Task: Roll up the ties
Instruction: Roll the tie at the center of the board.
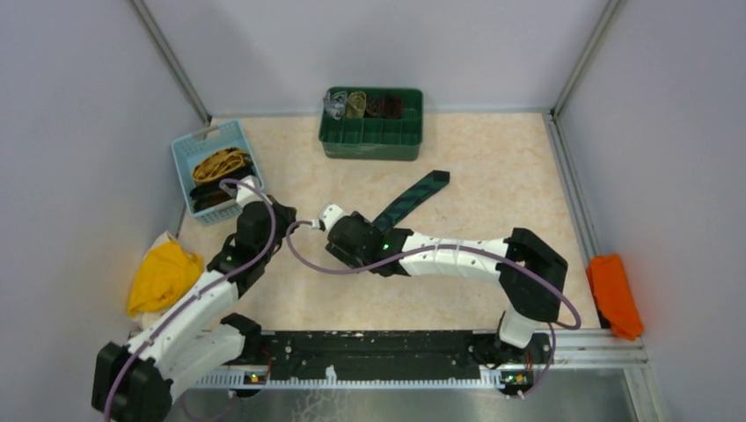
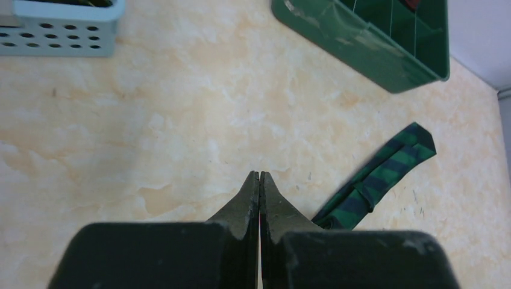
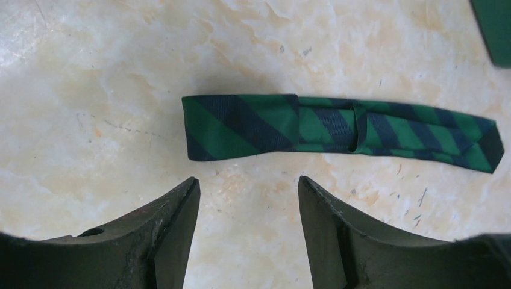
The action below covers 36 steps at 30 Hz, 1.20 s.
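Note:
A dark green tie [image 3: 337, 126] with dark stripes lies flat on the marble table, its left end folded back over itself and its pointed end to the right. It shows in the top view as tie [image 1: 412, 200] and in the left wrist view as tie [image 2: 379, 180]. My right gripper [image 3: 247, 180] is open and empty just short of the tie's folded end, not touching it; from above the right gripper [image 1: 361, 230] covers the tie's near end. My left gripper [image 2: 260, 173] is shut on nothing over bare table left of the tie, also visible as left gripper [image 1: 283, 215].
A light blue basket [image 1: 189, 154] at the back left holds a mustard-yellow tie [image 1: 220, 163] and a black tie [image 1: 214, 195]. A green divided box [image 1: 369, 141] at the back centre holds rolled ties. A yellow cloth [image 1: 163, 277] lies left, an orange cloth [image 1: 614, 294] right.

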{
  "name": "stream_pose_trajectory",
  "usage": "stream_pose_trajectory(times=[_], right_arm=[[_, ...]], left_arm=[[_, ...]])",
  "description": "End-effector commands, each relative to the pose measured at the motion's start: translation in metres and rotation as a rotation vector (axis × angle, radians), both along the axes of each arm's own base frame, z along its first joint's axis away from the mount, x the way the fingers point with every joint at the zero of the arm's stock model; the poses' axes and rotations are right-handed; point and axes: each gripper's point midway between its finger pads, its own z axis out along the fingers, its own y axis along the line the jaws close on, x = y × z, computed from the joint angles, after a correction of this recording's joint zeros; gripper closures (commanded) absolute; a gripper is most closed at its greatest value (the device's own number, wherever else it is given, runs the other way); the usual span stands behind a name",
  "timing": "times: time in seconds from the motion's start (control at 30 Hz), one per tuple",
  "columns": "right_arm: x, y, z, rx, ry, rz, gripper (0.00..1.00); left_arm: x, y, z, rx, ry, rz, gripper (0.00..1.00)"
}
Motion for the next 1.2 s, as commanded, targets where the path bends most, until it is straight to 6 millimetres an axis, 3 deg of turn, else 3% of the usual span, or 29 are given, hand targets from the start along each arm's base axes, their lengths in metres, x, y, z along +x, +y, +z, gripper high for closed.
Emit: stream_pose_trajectory(times=[0.0,0.23,0.67,1.0,1.17], right_arm=[[0.01,0.027,0.01,-0.033,-0.094,0.072,0.38],[0.011,0.05,-0.005,-0.07,-0.077,0.123,0.37],[0.014,0.053,-0.042,-0.144,-0.048,0.135,0.3],[0.038,0.026,-0.068,-0.179,0.026,0.047,0.29],[0.04,0.018,-0.078,-0.165,0.095,0.02,0.37]], left_arm=[[-0.015,0.033,-0.001,0.072,-0.007,0.111,1.0],[-0.017,0.036,-0.005,0.094,0.016,0.119,1.0],[-0.015,0.037,-0.01,0.11,0.032,0.111,1.0],[-0.012,0.035,-0.009,0.107,0.027,0.096,1.0],[-0.011,0.036,-0.007,0.111,0.024,0.096,1.0]])
